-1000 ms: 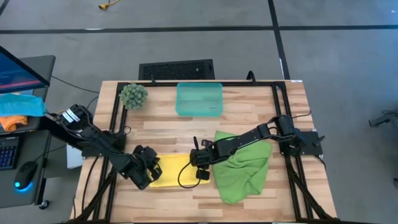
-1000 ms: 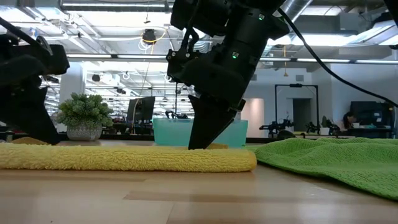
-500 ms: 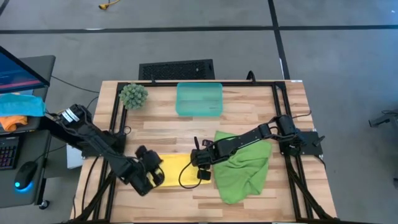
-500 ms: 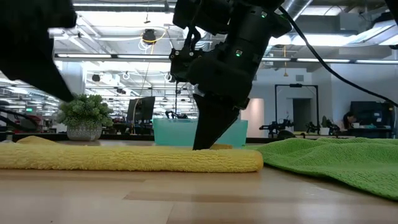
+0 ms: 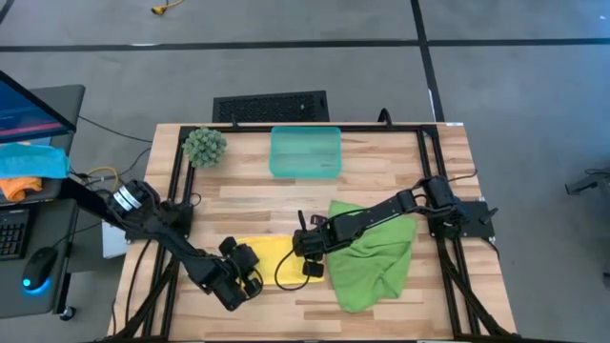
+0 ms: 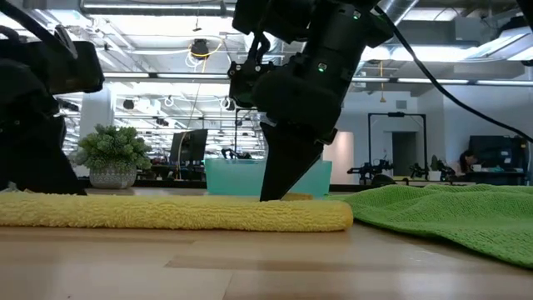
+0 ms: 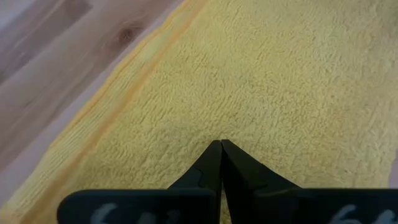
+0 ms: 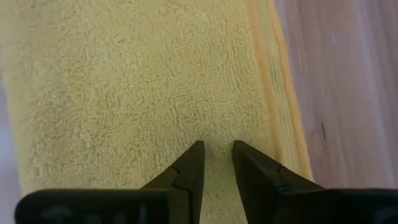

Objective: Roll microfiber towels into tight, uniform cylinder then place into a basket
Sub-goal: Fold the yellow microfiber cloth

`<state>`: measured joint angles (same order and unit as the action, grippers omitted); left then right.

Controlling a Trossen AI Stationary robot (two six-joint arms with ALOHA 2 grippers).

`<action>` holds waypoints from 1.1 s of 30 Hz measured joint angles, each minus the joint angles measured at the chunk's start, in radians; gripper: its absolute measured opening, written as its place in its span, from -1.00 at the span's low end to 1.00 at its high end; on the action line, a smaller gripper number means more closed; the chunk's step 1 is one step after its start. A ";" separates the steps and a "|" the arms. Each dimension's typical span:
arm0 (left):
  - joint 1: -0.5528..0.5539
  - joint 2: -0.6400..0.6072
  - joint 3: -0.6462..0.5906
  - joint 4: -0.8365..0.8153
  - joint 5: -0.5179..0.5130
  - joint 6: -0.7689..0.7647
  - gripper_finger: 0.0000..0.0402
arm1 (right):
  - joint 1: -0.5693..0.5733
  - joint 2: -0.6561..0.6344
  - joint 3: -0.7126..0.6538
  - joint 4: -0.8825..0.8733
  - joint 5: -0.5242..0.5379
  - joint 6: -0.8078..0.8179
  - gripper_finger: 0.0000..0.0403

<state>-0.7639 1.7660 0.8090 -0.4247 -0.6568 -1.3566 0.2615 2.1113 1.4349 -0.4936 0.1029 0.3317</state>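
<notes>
Tabletop yellow towel (image 5: pixel 270 255) lies between left gripper (image 5: pixel 240 283) and right gripper (image 5: pixel 307 250).

The basket (image 5: pixel 305 152) sits behind 2 towels (image 5: pixel 272 259), with a plant (image 5: pixel 204 146) to its left.

floor (image 5: pixel 496 86): grey concrete, dark seams | desk (image 5: pixel 43 105): beyond tabletop's left edge, monitor (image 5: pixel 29 100), mouse (image 5: pixel 36 267) | ceiling (image 6: pixel 150 33): exposed pipes, strip lights | room: open workshop

The yellow towel (image 5: pixel 268 259) lies flat near the table's front edge, its near side a low roll. The larger green towel (image 5: pixel 376 259) sits rumpled just beside it. The teal basket (image 5: pixel 305 152) stands at the back.
</notes>
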 joint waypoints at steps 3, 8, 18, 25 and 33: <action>0.003 -0.002 0.000 -0.057 -0.007 -0.012 -1.00 | 0.000 0.000 0.000 0.000 0.002 0.000 -0.46; 0.040 -0.005 0.000 -0.194 -0.013 0.038 -1.00 | 0.013 -0.010 0.000 -0.023 0.003 0.000 -0.46; 0.199 -0.003 -0.002 -0.408 -0.108 0.209 -1.00 | 0.039 -0.065 0.002 -0.113 0.113 0.001 -0.46; 0.230 -0.003 0.072 -0.409 -0.140 0.287 -1.00 | 0.076 -0.120 0.002 -0.267 0.225 0.038 -0.46; 0.156 -0.024 0.180 -0.612 -0.001 0.131 -1.00 | 0.162 -0.185 0.002 -0.471 0.348 0.158 -0.46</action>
<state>-0.6076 1.7420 0.9892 -1.0363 -0.6578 -1.2252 0.4233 1.9263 1.4372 -0.9645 0.4507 0.4897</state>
